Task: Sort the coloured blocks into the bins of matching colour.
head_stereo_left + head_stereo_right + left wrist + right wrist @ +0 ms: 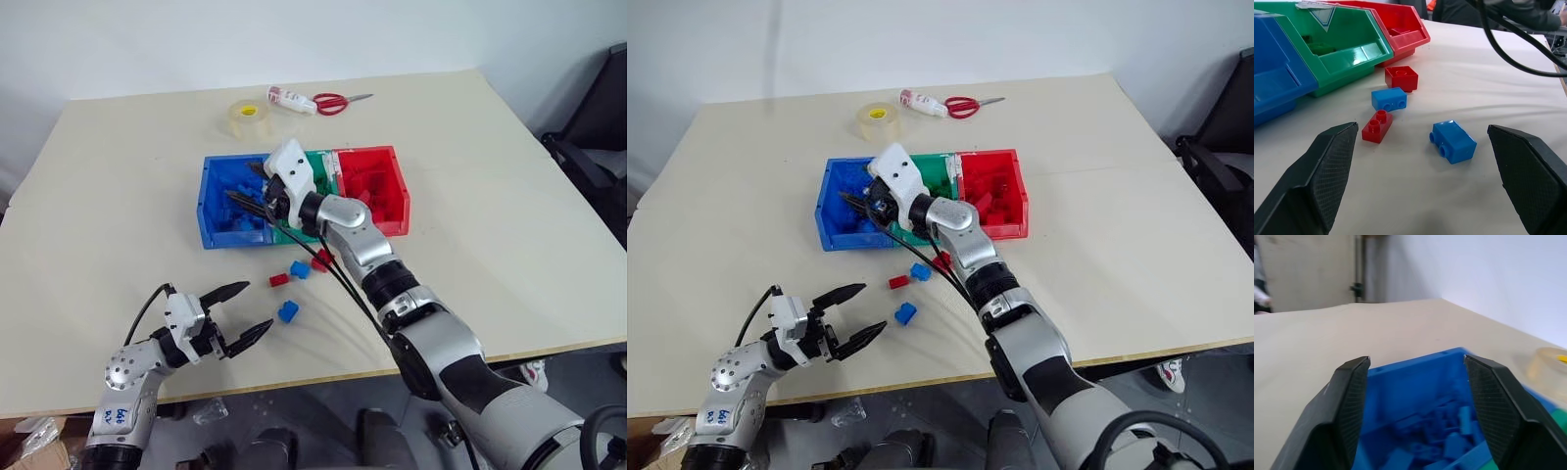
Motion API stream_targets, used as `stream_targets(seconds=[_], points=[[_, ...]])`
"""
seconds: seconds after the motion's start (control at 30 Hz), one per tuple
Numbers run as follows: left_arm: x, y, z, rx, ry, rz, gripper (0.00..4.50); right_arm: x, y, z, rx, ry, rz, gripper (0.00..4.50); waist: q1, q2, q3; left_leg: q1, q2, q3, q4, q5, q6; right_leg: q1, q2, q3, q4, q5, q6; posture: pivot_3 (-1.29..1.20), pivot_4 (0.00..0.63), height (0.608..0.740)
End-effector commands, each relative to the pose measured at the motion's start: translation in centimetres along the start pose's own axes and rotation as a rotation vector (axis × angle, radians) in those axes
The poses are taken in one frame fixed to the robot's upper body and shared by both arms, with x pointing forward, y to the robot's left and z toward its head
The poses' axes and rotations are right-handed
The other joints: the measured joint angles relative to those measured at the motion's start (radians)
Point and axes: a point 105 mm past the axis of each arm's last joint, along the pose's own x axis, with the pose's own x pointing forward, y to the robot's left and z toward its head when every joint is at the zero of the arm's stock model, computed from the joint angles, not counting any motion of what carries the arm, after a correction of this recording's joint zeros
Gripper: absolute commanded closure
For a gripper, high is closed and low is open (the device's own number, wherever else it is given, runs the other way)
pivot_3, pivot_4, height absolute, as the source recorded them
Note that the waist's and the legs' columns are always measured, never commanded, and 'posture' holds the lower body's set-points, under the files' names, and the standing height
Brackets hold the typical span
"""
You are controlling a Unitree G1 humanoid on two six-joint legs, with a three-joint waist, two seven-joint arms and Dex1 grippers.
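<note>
The blue bin point(208, 213), green bin point(320, 160) and red bin point(375, 186) stand side by side mid-table. My right gripper point(245, 184) hangs open over the blue bin point(1415, 382), nothing between its fingers; several blue bricks point(1449, 440) lie inside. Green blocks lie in the green bin point(1352, 54). In front of the bins lie two red blocks point(279, 279) point(321, 259) and two blue blocks point(300, 269) point(287, 311). My left gripper point(258, 305) is open near the front edge, just left of the nearest blue block point(1452, 142).
A clear tape roll point(248, 117), a white bottle point(291, 98) and red-handled scissors point(333, 101) lie at the far side of the table. Black cables point(338, 284) hang from my right arm over the loose blocks. A dark chair point(598, 127) stands beyond the table's right edge.
</note>
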Motion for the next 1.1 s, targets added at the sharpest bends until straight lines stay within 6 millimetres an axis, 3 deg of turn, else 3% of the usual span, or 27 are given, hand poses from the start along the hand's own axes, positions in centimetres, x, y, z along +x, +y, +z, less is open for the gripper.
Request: stream_targets(seconds=[0.03, 0.33, 0.47, 0.63, 0.83, 1.1], points=[[0.1, 0.1, 0.8, 0.041, -0.022, -0.003, 0.00, -1.9, 1.1, 1.0, -0.027, -0.032, 0.123, 1.26, 0.003, 0.000, 0.000, 0.000, 0.000, 0.000, 0.000, 0.000, 0.000, 0.000, 0.000, 0.000, 0.000, 0.000, 0.000, 0.00, 0.150, 0.740], [0.1, 0.0, 0.7, 0.037, -0.015, -0.022, 0.00, -11.5, 3.2, -1.1, 0.016, 0.164, 0.321, 1.26, 0.010, 0.000, 0.000, 0.000, 0.000, 0.001, 0.001, -0.001, 0.001, 0.001, 0.000, 0.000, -0.001, 0.000, 0.000, 0.00, 0.150, 0.740], [-1.5, -0.4, 0.5, 0.043, 0.034, -0.042, 0.00, -16.2, 3.5, -1.1, 0.026, 0.230, 0.358, 1.26, 0.014, 0.000, 0.000, 0.000, 0.001, 0.002, 0.001, -0.002, 0.001, 0.001, 0.000, 0.000, -0.003, 0.000, 0.000, 0.00, 0.150, 0.740], [-4.6, -0.7, 0.7, 0.047, 0.108, -0.024, 0.00, -19.8, 2.8, -1.2, 0.046, 0.296, 0.338, 1.26, 0.033, 0.000, 0.000, 0.000, 0.002, 0.005, 0.001, -0.002, 0.001, 0.001, 0.000, 0.000, -0.007, 0.000, 0.000, 0.00, 0.150, 0.740], [-6.2, -1.0, 1.0, 0.051, 0.150, -0.007, 0.00, -21.4, 2.1, -1.6, 0.057, 0.341, 0.298, 1.26, 0.058, 0.000, 0.000, 0.000, 0.002, 0.008, 0.002, -0.003, 0.002, 0.002, 0.000, 0.000, -0.010, 0.000, 0.000, 0.00, 0.150, 0.740], [-5.2, -1.5, 1.1, 0.052, 0.114, -0.002, 0.00, -19.3, 0.4, -4.4, 0.105, 0.408, 0.125, 1.26, 0.061, 0.000, 0.000, 0.001, 0.004, 0.012, 0.003, -0.003, 0.001, 0.001, 0.000, -0.001, -0.010, 0.000, 0.000, 0.00, 0.150, 0.740]])
